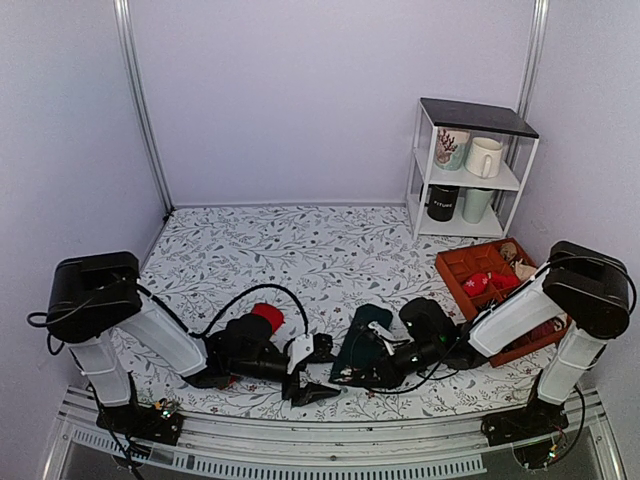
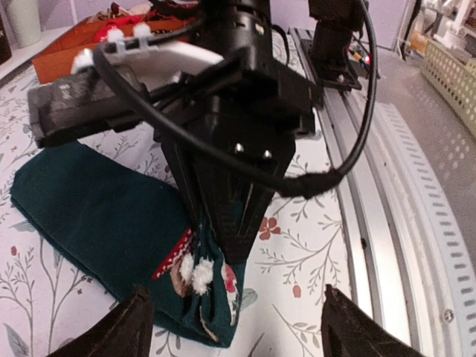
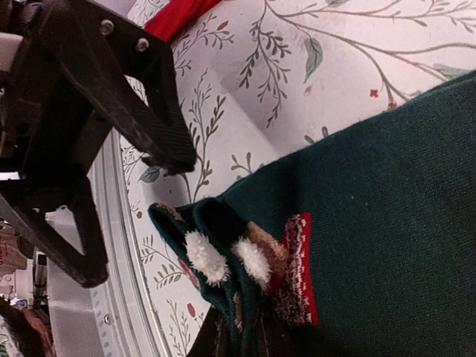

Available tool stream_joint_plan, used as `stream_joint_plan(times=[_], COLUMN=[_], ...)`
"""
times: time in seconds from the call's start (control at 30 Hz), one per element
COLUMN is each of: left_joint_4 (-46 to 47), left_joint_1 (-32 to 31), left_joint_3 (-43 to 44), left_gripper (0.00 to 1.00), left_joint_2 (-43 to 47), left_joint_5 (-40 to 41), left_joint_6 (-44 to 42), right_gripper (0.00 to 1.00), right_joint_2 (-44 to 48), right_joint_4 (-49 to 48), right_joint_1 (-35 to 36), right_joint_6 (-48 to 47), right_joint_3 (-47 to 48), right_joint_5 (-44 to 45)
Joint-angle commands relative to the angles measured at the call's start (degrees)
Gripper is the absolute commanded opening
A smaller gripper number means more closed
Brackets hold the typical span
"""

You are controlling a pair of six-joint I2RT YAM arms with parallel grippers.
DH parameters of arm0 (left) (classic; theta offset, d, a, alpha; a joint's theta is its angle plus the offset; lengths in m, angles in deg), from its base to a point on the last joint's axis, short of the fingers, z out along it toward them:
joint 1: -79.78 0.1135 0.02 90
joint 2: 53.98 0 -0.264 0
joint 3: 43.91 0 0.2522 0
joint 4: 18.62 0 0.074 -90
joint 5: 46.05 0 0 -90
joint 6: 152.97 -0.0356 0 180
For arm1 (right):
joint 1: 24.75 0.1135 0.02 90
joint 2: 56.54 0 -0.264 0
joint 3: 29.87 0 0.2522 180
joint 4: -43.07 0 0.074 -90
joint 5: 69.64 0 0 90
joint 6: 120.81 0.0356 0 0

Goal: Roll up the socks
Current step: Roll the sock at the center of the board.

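Note:
The dark teal sock (image 1: 366,328) lies flat on the floral table, its near end lifted and folded. That end has a red band and white tufts. My right gripper (image 1: 346,378) is shut on the folded end, as the left wrist view (image 2: 223,249) and the right wrist view (image 3: 245,338) show. The sock fills the right wrist view (image 3: 387,193) and lies on the left in the left wrist view (image 2: 97,216). My left gripper (image 1: 316,368) is open and empty, just left of the pinched end, its fingertips (image 2: 130,331) wide apart. The red sock (image 1: 268,316) lies behind the left wrist, partly hidden.
A white shelf (image 1: 470,205) with mugs stands at the back right. An orange wooden tray (image 1: 460,265) with small items sits by the right arm. A metal rail (image 1: 330,435) runs along the near edge, close to both grippers.

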Motion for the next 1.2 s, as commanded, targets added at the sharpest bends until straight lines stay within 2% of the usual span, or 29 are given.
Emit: stream_joint_plan(times=[0.0,0.1,0.4,0.57,0.67,0.7,0.73,0.77,0.9,1.0,1.1,1.17], left_joint_4=[3.45,2.66,3.36,4.4,4.44,4.32,4.13,3.82,0.17,-9.45,-21.58,-26.29], left_joint_1=[-0.71,-0.71,-0.12,0.48,0.75,0.74,0.75,0.75,0.95,1.1,1.14,1.22], left_joint_3=[1.79,3.07,4.01,4.18,4.48,4.6,4.73,4.72,5.35,7.55,10.63,11.03], left_gripper=[0.74,0.66,0.55,0.44,0.28,0.19,0.05,0.0,0.0,0.0,0.0,0.0], left_joint_2=[-3.67,-5.54,-9.35,-12.76,-13.2,-13.23,-13.24,-13.13,-12.17,-11.04,-10.92,-10.95], left_joint_5=[-4.63,-5.33,-5.29,-4.62,-5.13,-5.31,-5.42,-5.45,-6.47,-5.95,-6.0,-6.33], left_joint_6=[-2.26,-2.11,-0.46,1.07,1.78,1.97,2.1,2.31,4.19,8.65,12.65,15.07], right_gripper=[0.1,0.1,0.1,0.11,0.11,0.11,0.11,0.11,0.15,0.28,0.36,0.41], right_joint_2=[-3.33,-3.92,-4.99,-5.37,-5.79,-5.92,-6.05,-6.01,-5.62,-3.2,3.9,10.27], right_joint_4=[8.66,9.86,10.88,11.25,11.55,11.6,11.69,11.89,14.05,16.14,18.09,18.58], right_joint_1=[-0.86,-1.08,-1.41,-1.46,-1.52,-1.51,-1.5,-1.51,-1.43,-1.47,-1.52,-1.45], right_joint_6=[4.19,3.69,2.57,2.18,2.01,2.0,2.0,1.92,0.77,-0.41,-2.55,-4.35], right_joint_3=[-1.66,-0.89,-0.19,0.06,0.28,0.31,0.39,0.46,1.07,1.75,1.35,0.18], right_joint_5=[-4.25,-4.18,-5.07,-5.44,-5.77,-5.92,-5.97,-5.98,-5.62,-4.06,0.93,6.15])
